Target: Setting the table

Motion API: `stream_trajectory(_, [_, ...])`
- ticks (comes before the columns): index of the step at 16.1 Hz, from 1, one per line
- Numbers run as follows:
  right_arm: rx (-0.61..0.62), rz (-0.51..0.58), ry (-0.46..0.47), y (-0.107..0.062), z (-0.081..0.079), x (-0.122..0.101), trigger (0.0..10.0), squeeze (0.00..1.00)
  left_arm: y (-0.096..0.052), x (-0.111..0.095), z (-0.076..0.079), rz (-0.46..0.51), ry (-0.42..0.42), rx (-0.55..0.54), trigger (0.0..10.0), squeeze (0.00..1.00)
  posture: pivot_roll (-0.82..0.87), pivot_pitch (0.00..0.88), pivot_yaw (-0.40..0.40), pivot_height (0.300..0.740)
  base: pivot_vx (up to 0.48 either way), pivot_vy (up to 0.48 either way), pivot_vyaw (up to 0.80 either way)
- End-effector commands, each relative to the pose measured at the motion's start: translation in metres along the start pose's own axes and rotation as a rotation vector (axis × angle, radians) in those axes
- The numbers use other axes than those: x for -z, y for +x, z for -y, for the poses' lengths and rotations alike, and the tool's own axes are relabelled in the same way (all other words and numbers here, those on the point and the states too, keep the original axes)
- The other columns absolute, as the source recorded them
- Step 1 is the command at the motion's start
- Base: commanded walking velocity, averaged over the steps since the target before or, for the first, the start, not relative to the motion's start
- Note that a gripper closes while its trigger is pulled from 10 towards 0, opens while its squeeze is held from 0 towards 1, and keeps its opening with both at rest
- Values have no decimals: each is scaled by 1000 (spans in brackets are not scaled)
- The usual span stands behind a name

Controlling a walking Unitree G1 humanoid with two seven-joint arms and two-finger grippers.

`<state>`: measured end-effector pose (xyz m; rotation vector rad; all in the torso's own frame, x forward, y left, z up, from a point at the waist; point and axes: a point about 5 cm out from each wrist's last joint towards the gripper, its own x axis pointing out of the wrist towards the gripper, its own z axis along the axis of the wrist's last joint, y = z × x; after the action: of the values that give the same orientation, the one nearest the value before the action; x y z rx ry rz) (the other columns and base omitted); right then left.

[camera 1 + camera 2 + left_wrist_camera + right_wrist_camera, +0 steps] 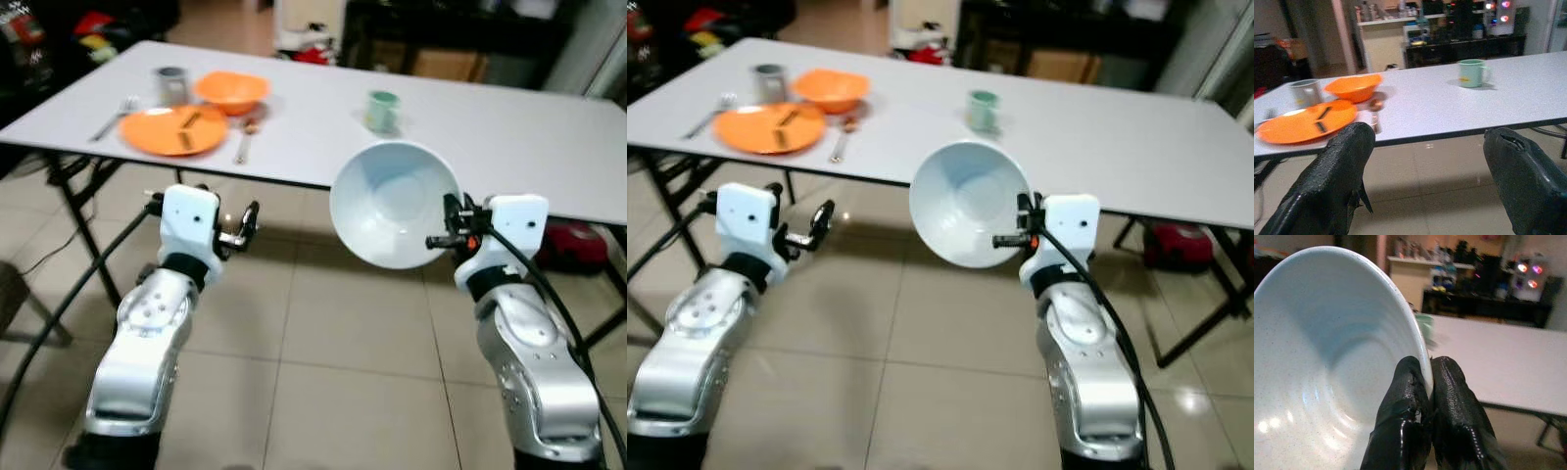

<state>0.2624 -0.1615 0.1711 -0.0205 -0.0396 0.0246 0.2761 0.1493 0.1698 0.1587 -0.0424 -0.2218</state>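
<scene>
My right gripper (446,227) is shut on the rim of a pale blue bowl (392,204), held tilted on its side in front of the white table's (509,137) near edge. The wrist view shows both black fingers (1447,396) pinching the bowl (1327,357) rim. My left gripper (250,223) is open and holds nothing, in front of the table's near edge on the left. At the table's far left lie an orange plate (174,129), an orange bowl (232,91), a grey cup (170,84), a fork (116,116) and a spoon (245,137). A green mug (382,110) stands near the middle.
Black folding table legs (83,215) stand below the left end. A red object (573,245) lies on the tiled floor under the table's right side. Dark furniture and shelves stand behind the table.
</scene>
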Motion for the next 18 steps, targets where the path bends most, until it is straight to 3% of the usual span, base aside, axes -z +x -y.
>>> stream_trajectory(1, [19, 44, 13, 1, 3, -9, 10000, 0, 0, -3, 2, 9, 11, 19, 10000, 0, 109, 0, -46, 740, 345, 0, -800])
stream_trajectory(5, [15, 41, 13, 1, 3, -9, 10000, 0, 0, -3, 1, 7, 15, 20, 10000, 0, 109, 0, -46, 740, 345, 0, -800])
stream_trajectory(9, [10, 29, 42, 1, 2, -9, 10000, 0, 0, -2, 1, 2, 14, 24, 10000, 0, 103, 0, -33, 740, 346, 0, 0])
stream_trajectory(11, [-18, -32, 121, 3, -1, -1, 10000, 0, -1, 3, -4, -17, 17, 16, 10000, 0, 107, 0, -30, 740, 347, 0, 0])
stream_trajectory(16, [18, -64, 196, 11, 8, 0, 10000, 0, 0, 2, -3, -14, 14, 14, 10000, 0, 115, 0, -41, 740, 347, 0, 0])
stream_trajectory(18, [42, -58, 198, 13, 12, -2, 10000, 0, 1, 2, -3, -13, 15, 20, 10000, 0, 110, 0, -34, 740, 345, 0, -800])
